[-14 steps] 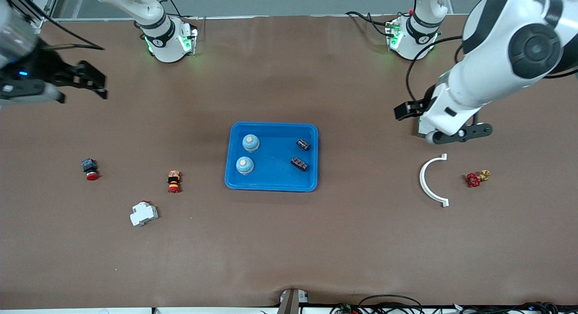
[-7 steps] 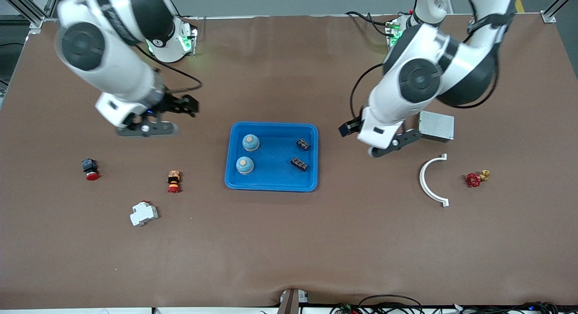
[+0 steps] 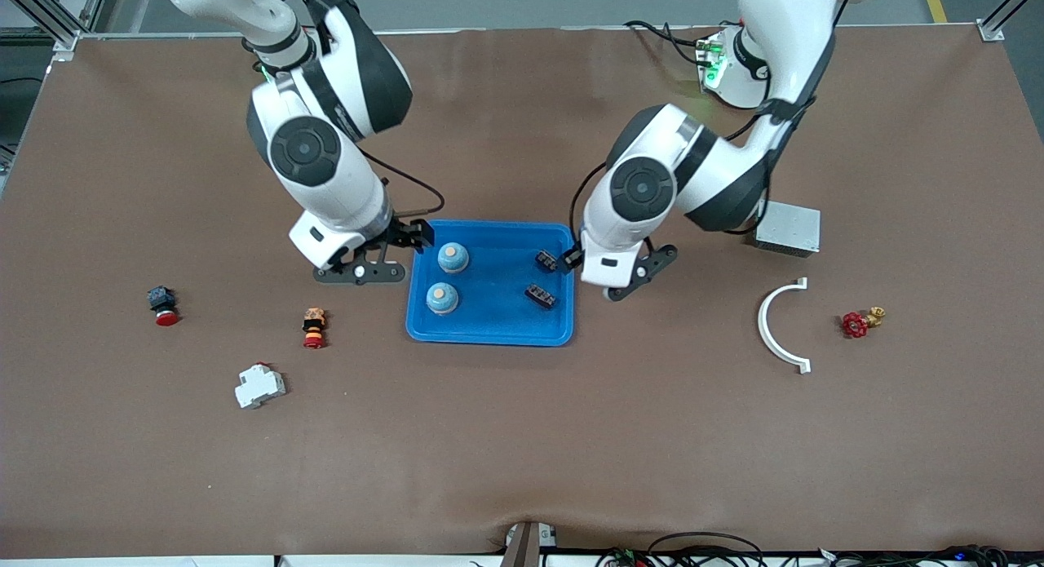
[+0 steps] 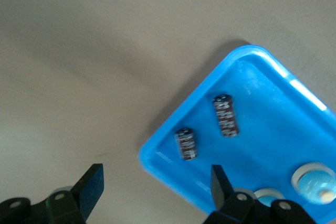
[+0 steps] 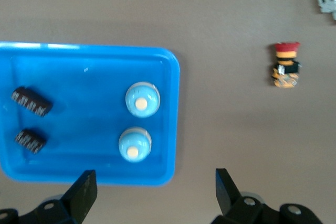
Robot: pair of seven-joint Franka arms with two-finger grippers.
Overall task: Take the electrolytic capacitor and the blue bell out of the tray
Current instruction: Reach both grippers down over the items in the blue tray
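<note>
A blue tray (image 3: 489, 329) sits mid-table. In it are two blue bells (image 3: 453, 257) (image 3: 441, 298) toward the right arm's end and two dark capacitors (image 3: 547, 261) (image 3: 540, 295) toward the left arm's end. My right gripper (image 3: 412, 239) is open and empty, over the tray's edge beside the bells (image 5: 142, 99) (image 5: 135, 144). My left gripper (image 3: 571, 261) is open and empty, over the tray's other edge beside the capacitors (image 4: 186, 144) (image 4: 226, 115). The left gripper (image 4: 156, 192) and the right gripper (image 5: 155, 190) show wide-spread fingers in their wrist views.
Toward the right arm's end lie a red-capped black button (image 3: 161, 304), an orange and red button (image 3: 314, 326) and a white breaker (image 3: 259, 385). Toward the left arm's end lie a grey box (image 3: 787, 228), a white curved bracket (image 3: 779, 326) and a red valve (image 3: 858, 322).
Both arms have swung in from the table's ends to the tray. Each gripper now hangs over a tray edge. The things in the tray have not moved.
</note>
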